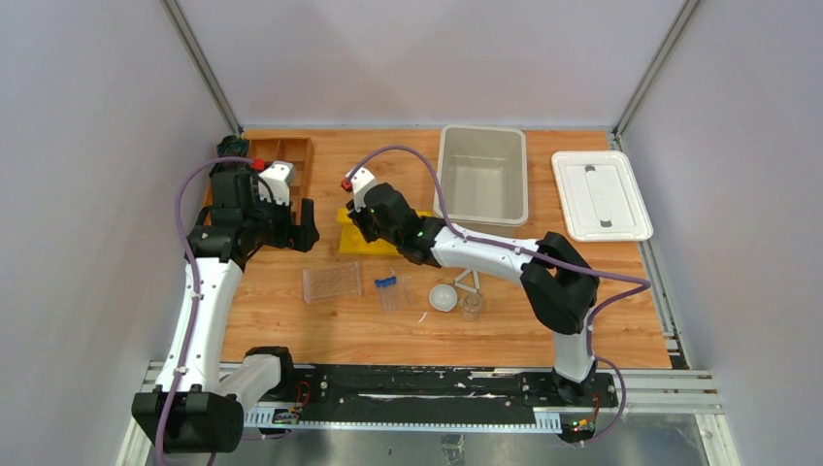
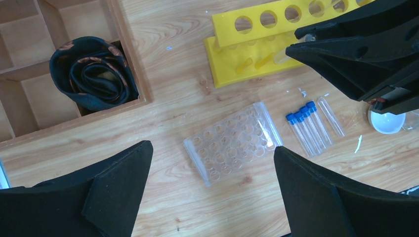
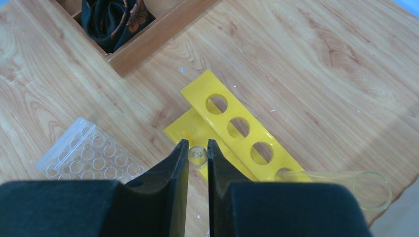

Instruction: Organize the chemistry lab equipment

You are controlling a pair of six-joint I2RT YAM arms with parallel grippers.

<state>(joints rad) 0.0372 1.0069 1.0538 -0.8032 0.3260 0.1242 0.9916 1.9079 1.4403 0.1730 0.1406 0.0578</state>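
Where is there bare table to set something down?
Free: the near-edge strip in front of the clear plastic rack and blue-capped clear tubes; also the wood between the small glass beaker and flat white lid. Crowded: tubes, white round bowl and beaker bunch together.

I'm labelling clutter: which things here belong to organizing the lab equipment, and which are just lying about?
Job: yellow tube rack, clear plastic rack, blue-capped tubes, white bowl, beaker, white triangle, clear tube in the right gripper.
Lying about: wooden tray, rolled dark cloth, white bin, lid.
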